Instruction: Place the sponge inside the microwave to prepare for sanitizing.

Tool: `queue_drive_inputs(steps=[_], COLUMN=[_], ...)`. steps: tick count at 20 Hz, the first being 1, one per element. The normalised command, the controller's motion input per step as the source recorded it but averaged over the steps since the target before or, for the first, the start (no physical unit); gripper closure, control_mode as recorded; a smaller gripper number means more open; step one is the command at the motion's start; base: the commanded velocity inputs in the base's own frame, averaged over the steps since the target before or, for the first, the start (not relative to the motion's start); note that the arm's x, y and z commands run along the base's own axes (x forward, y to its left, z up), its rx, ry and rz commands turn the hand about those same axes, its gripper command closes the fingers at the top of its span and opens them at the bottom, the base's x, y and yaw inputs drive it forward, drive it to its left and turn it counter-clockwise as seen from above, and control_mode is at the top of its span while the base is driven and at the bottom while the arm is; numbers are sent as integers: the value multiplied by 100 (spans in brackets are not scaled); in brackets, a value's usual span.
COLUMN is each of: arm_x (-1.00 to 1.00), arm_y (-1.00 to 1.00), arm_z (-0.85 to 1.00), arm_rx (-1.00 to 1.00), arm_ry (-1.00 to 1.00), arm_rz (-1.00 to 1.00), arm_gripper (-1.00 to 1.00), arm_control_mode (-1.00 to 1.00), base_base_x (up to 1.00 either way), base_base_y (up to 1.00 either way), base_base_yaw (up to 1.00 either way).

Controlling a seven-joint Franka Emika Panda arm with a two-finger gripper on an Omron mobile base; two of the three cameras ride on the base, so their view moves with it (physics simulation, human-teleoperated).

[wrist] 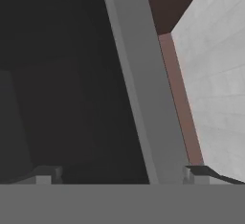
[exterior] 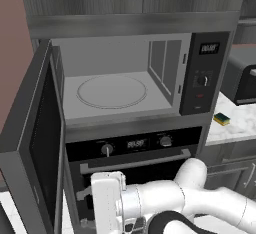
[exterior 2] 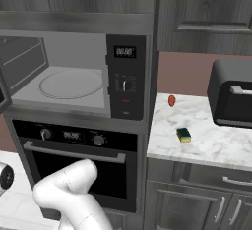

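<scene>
The sponge [exterior: 222,119], yellow with a dark green top, lies on the marble counter [exterior: 240,123] right of the microwave [exterior: 120,78]; it also shows as the sponge [exterior 2: 184,134] on the counter [exterior 2: 206,140]. The microwave [exterior 2: 74,76] stands open, its door [exterior: 35,143] swung out to the left, and the glass turntable [exterior: 112,91] is bare. My gripper [exterior: 84,209] hangs low in front of the oven, pointing left at the open door, far from the sponge. In the hand view my gripper [wrist: 122,175] is open, its tips wide apart with nothing between them.
A black oven [exterior: 135,158] with a silver bar handle sits under the microwave. A dark toaster [exterior 2: 231,94] stands at the counter's back right, and a small red thing [exterior 2: 171,100] stands near the wall. The open door juts out at the left.
</scene>
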Motion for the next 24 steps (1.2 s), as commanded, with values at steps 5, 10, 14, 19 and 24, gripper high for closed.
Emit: queue_drive_inputs(steps=[5,10,14,19,24], arm_x=[0,-1,1,13,13], arm_y=[-52,-51,-72,-88,-77], arm_z=[80,67,17,6,14], arm_rx=[-8,-25,-46,-49,-54], arm_ry=[3,5,1,0,-3], arm_rz=[0,-3,-3,0,0], arm_gripper=[-100,-100,-100,-100,-100], arm_control_mode=[-100,-100,-100,-100,-100], base_base_x=[0,0,0,0,0], base_base_y=[0,0,0,0,0], base_base_yaw=[0,0,0,0,0])
